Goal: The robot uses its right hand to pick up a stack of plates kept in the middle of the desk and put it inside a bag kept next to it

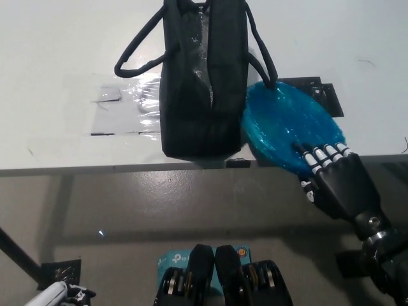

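White desk (57,64): 1 bag (203,83), 1 plate stack (287,124)

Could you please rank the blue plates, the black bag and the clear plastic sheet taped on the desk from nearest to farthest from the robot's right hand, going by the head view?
From the right hand:
1. Blue plates, under its fingertips at the desk's front edge.
2. Black bag, just left of the plates.
3. Clear plastic sheet, beyond the bag on its left.
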Tool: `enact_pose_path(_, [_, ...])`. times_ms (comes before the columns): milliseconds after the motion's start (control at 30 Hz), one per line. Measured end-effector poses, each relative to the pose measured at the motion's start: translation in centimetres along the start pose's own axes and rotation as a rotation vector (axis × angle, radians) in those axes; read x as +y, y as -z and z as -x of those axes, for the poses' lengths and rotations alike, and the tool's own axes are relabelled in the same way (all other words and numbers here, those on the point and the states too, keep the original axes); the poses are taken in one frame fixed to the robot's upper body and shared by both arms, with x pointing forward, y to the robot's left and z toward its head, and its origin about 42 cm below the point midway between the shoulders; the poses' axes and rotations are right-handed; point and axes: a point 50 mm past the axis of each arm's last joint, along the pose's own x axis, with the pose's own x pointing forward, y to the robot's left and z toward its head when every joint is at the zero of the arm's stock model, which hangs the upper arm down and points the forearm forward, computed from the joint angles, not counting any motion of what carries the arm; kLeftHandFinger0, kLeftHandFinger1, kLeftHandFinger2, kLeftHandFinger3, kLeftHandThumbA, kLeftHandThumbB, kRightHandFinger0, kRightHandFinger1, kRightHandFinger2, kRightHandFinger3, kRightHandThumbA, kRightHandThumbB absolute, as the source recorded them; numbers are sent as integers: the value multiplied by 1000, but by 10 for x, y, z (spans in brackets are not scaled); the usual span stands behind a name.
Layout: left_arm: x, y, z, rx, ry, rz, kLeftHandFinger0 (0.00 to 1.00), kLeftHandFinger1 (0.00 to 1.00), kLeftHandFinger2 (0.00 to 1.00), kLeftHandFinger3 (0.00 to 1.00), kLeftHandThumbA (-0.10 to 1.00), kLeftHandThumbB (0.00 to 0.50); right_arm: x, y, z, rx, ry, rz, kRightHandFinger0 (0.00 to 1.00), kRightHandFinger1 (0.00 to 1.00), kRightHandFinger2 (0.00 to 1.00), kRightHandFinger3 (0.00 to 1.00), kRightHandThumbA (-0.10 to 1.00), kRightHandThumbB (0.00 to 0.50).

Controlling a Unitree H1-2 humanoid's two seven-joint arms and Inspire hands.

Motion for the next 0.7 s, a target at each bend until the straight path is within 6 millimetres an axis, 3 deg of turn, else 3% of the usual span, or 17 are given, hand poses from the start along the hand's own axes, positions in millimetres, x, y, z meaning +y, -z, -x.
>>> enact_pose_path(133, [2,-1,0,-5,-8,-1,761,760,807,854,-100,0,-4,-1,-1,-60,44,-29,0,0,85,140,-100,476])
enact_pose_path(233, [3,0,0,-3,-11,-6,765,762,807,855,-100,0,-8,-1,-3,-92,69,-51,0,0,89,139,-100,475])
enact_pose_path(267, [4,0,0,-2,-11,-7,777,769,809,859,-100,0,-9,-1,-3,-100,74,-58,0,0,109,183,-100,495])
enact_pose_path(300, [4,0,0,-1,-11,-9,772,762,805,859,-100,0,-9,-1,-3,-103,78,-68,0,0,119,192,-100,458])
enact_pose_path(333, [4,0,0,-1,-11,-9,760,753,799,857,-100,0,-10,0,-3,-94,78,-82,0,0,124,135,-100,379])
enact_pose_path(367, [4,0,0,-1,-10,-9,756,751,797,857,-100,0,-10,1,-2,-82,78,-96,0,0,116,73,-100,361])
enact_pose_path(467, [4,0,0,-1,-9,-9,753,750,796,856,-100,0,-11,0,-1,-24,86,-158,0,0,110,34,-100,362])
enact_pose_path(500, [4,0,0,-2,-9,-9,750,747,794,858,-100,0,-12,0,-1,-8,90,-177,0,0,161,0,-100,334])
enact_pose_path(600, [4,1,0,-1,-8,-8,731,733,785,849,-100,0,-13,-2,-1,54,103,-239,0,0,218,7,-100,314])
enact_pose_path(633, [4,1,0,-1,-8,-8,730,733,784,846,-100,0,-13,-4,-1,73,109,-260,0,0,173,47,-100,233])
enact_pose_path(700, [3,1,0,0,-7,-7,739,748,797,841,-90,0,-13,-6,-2,113,124,-308,0,0,9,2,-100,211])
